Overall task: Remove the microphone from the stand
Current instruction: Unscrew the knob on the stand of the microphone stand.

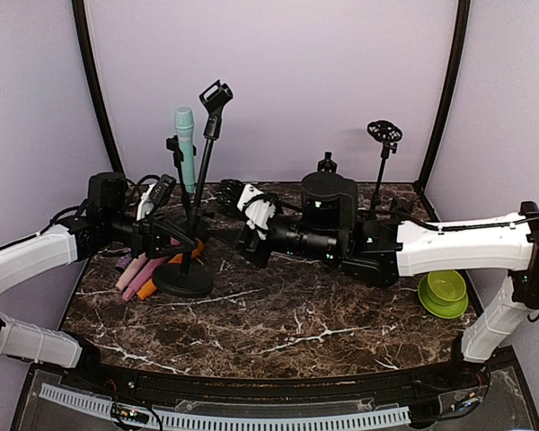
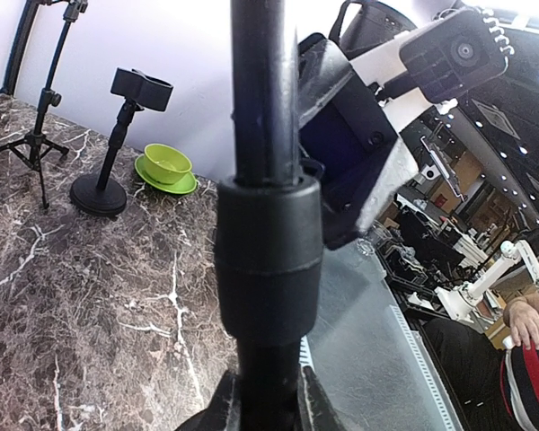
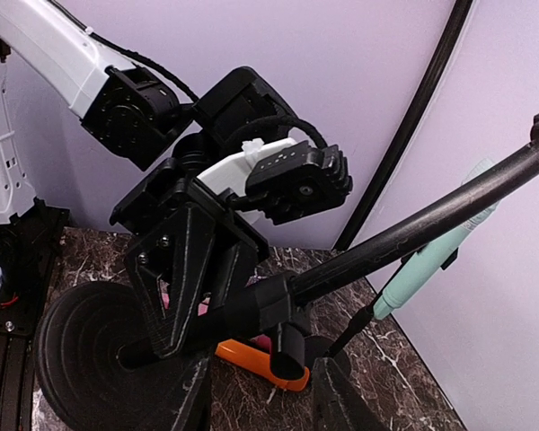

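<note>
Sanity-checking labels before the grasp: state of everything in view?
teal microphone: upright, clipped in, not yet removed
front stand: pole leaning, top clip empty
left fingers: shut on front stand pole
right fingers: open, holding nothing
green bowl: upright, empty

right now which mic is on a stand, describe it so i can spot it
Go to the table's back left corner. Behind the tall stand gripped by the left claw, a mic stands upright in a shorter stand's clip. It is mint green and raised; the pink and orange ones lie flat.
</note>
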Motion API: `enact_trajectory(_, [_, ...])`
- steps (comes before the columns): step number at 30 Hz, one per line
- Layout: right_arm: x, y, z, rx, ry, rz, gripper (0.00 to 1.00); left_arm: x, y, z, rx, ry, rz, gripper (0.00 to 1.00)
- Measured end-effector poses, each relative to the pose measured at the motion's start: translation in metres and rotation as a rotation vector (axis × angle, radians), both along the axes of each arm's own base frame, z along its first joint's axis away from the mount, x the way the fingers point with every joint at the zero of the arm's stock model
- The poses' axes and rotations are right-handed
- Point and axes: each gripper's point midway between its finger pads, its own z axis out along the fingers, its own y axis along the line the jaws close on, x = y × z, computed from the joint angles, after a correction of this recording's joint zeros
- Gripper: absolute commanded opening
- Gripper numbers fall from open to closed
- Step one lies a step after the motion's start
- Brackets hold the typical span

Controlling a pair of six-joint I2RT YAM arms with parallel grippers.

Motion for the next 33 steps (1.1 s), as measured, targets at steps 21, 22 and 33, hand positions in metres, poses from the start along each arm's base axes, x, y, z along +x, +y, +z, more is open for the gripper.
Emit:
enact_trajectory(21, [0.013,0.019,-0.003,0.015,0.055,-0.005,0.0,-0.007,0.001,0.001,-0.013,-0.075,-0.02,0.0])
enact_trajectory(22, [0.013,0.019,-0.003,0.014,0.06,-0.002,0.0,-0.007,0.001,0.001,-0.013,-0.076,-0.021,0.0])
enact_trajectory(33, [0.0,0.022,0.01,0.079,0.226,0.141,0.0,-0.003,0.003,0.014,0.023,-0.328,-0.013,0.0])
